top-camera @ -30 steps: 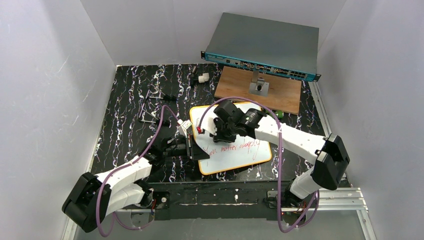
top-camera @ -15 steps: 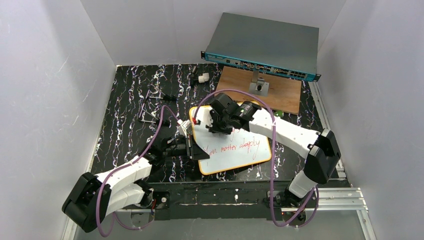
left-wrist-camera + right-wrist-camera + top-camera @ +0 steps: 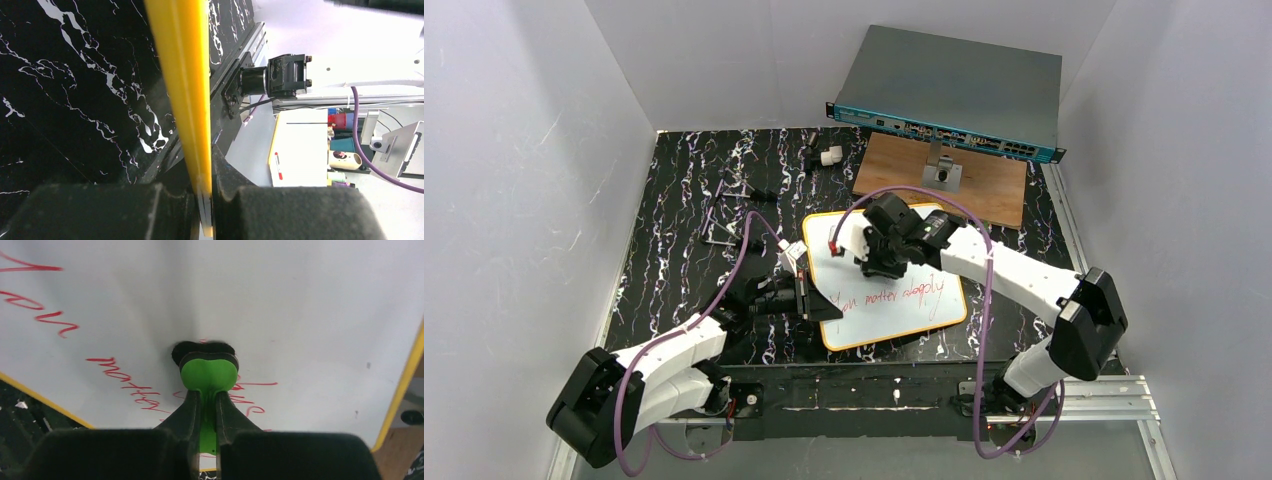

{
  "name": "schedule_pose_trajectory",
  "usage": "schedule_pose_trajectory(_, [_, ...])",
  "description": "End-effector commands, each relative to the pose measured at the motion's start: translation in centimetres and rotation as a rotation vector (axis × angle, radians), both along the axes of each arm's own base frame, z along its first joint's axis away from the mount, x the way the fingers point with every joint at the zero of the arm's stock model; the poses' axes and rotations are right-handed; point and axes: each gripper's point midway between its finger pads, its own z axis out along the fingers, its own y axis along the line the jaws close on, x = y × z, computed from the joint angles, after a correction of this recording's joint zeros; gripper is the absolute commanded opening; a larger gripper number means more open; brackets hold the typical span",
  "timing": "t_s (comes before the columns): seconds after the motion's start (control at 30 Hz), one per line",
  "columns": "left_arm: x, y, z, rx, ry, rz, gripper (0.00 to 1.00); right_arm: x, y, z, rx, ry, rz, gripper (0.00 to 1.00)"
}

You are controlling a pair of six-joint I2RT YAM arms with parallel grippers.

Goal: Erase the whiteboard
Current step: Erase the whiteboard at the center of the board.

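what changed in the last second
The right gripper, shut on the green eraser, swept left across the upper part of the whiteboard, then back right. Nothing was picked up or released. The left gripper stays clamped on the yellow rim; the red writing remains.

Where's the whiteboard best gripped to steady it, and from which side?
The thin yellow rim at its left edge, from the left: the whiteboard is a flat panel, so only an edge fits between jaws, leaving the face free for the eraser in the right gripper. The left gripper pinches it there.
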Motion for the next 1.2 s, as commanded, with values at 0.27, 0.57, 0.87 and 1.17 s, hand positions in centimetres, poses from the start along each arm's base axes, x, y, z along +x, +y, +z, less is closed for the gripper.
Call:
schedule_pose_trajectory(0.27, [-0.2, -1.0, 3.5, -0.091, -0.215, -0.094, 0.00, 1.9, 2.1, 0.9, 0.022, 0.005, -0.031, 0.01])
schedule_pose_trajectory(0.57, [-0.2, -1.0, 3.4, -0.091, -0.217, -0.097, 0.00, -1.2, 0.0, -1.6, -0.045, 0.021, 0.063, 0.01])
schedule_pose_trajectory(0.87, [-0.1, -1.1, 3.2, -0.092, -0.211, -0.101, 0.00, 5.4, -0.5, 1.7, 0.039, -0.100, -0.199, 0.01])
schedule_pose_trajectory(1.17, [-0.2, -1.1, 3.3, -0.091, -0.210, -0.098, 0.00, -1.5, 2.9, -0.5, -0.010, 0.068, 0.089, 0.01])
